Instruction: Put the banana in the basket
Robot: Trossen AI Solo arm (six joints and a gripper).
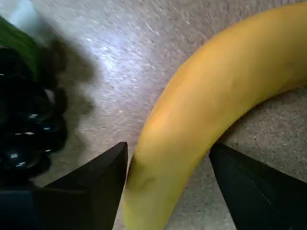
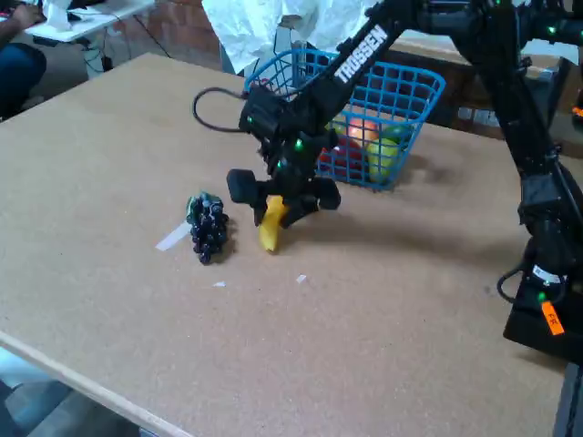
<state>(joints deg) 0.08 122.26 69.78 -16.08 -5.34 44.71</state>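
The yellow banana (image 1: 206, 110) fills the wrist view and runs from the upper right down between my two black fingers. My gripper (image 1: 169, 146) is part open over the banana, with a finger on either side of it. In the fixed view the banana (image 2: 271, 226) lies on the table between the gripper's fingers. The blue wire-mesh basket (image 2: 414, 123) stands behind and to the right of the gripper, about a hand's width away. It holds red and green fruit.
A dark grape bunch (image 2: 208, 228) with a green leaf lies just left of the banana, and it also shows at the left edge as the grape bunch (image 1: 24, 129). A white slip (image 2: 171, 238) lies beside it. The arm's base (image 2: 547, 300) stands at the right. A person's arm (image 2: 18, 45) shows at the far left.
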